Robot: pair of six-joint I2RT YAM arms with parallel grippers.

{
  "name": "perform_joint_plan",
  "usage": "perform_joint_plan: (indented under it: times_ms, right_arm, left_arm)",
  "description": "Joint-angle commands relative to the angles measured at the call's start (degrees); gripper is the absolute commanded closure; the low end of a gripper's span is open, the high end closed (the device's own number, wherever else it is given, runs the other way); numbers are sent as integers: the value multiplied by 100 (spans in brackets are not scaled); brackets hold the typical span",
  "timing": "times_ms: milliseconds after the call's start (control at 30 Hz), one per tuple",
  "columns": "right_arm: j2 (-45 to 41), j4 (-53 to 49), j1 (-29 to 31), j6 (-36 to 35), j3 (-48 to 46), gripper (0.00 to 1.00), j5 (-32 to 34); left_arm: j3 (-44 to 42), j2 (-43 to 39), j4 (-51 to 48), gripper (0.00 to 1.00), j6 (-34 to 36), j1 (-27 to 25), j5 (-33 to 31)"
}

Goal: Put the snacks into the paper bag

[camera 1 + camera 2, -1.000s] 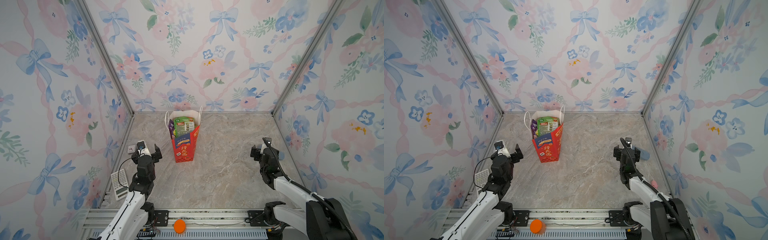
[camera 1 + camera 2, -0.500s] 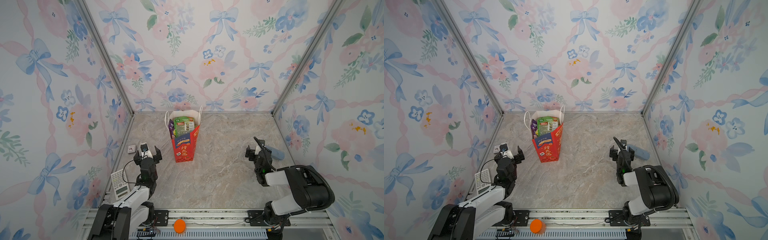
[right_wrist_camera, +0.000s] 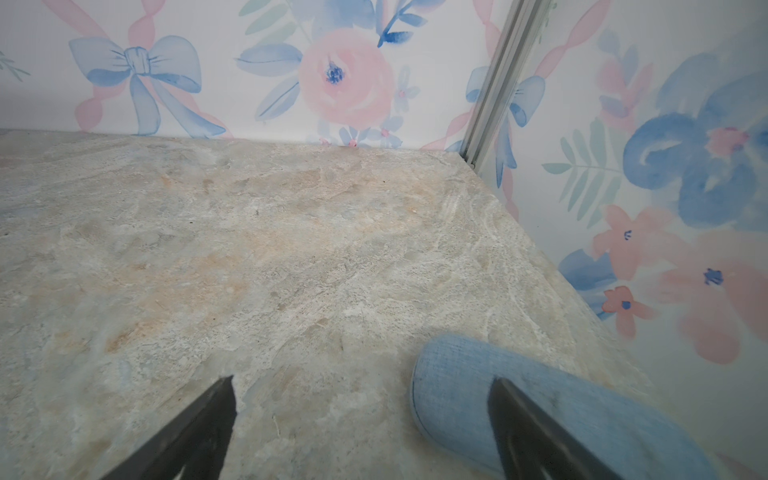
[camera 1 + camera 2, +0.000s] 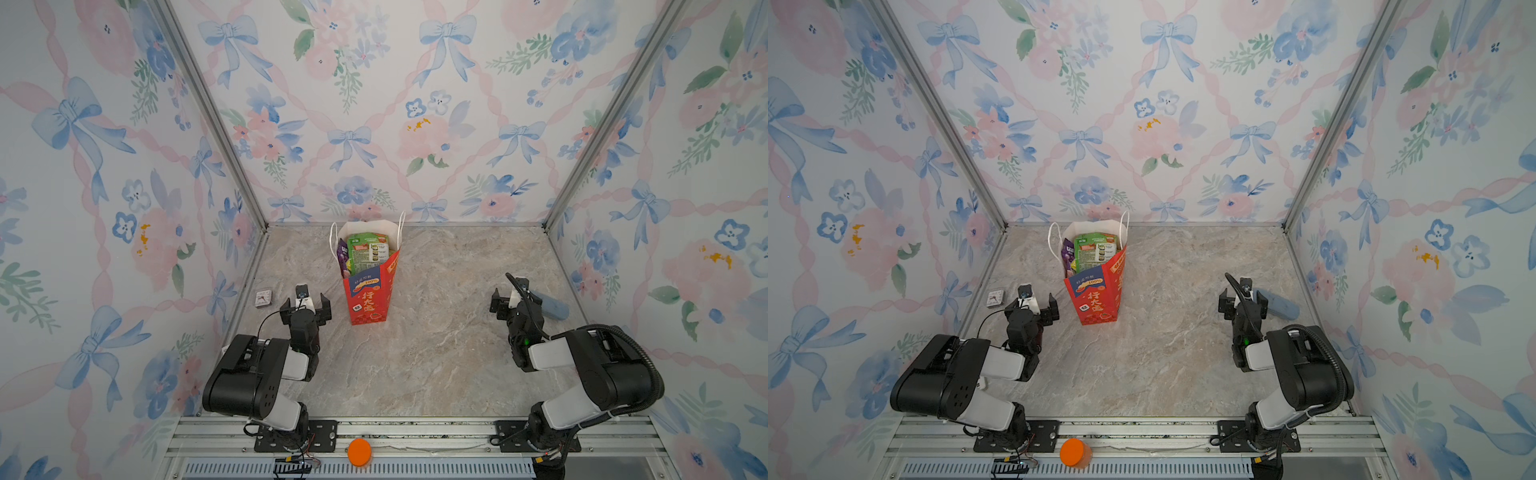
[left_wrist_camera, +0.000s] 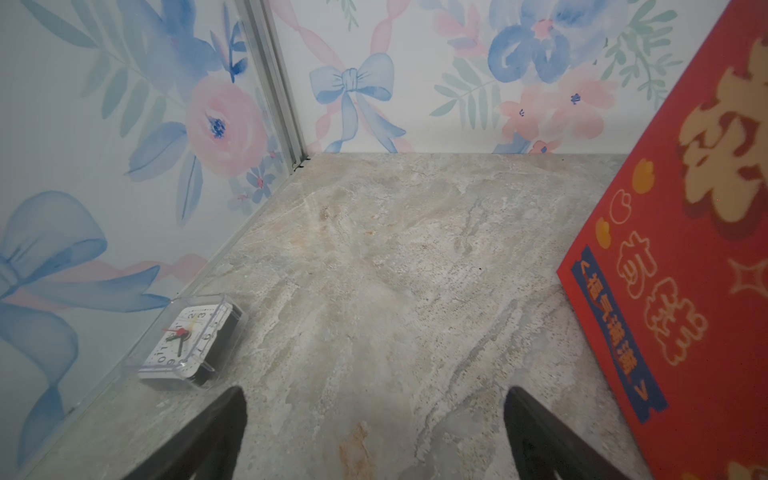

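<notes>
Seemingly finished: glossy plastic snack packets (image 4: pixel 368 253) fill the tall red paper bag (image 4: pixel 370 301); left gripper (image 4: pixel 305 308) and right gripper (image 4: pixel 512 297) gape empty; only parking remains.

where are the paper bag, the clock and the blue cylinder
paper bag (image 4: pixel 368 305), in a top view, red front
clock (image 5: pixel 183 336), left wrist view, white dial
blue cylinder (image 3: pixel 451 386), right wrist view, rounded end
</notes>
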Motion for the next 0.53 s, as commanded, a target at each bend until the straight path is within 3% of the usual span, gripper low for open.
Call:
perform_joint_plan:
  times_ms: [0, 500]
  right_arm:
    - [-6, -340, -31, 48, 260, 3, 90]
    - [-11, -366, -66, 23, 273, 4, -160]
  left_arm:
    - [125, 58, 276, 2, 116, 58, 199]
    - [183, 87, 214, 2, 72, 98, 229]
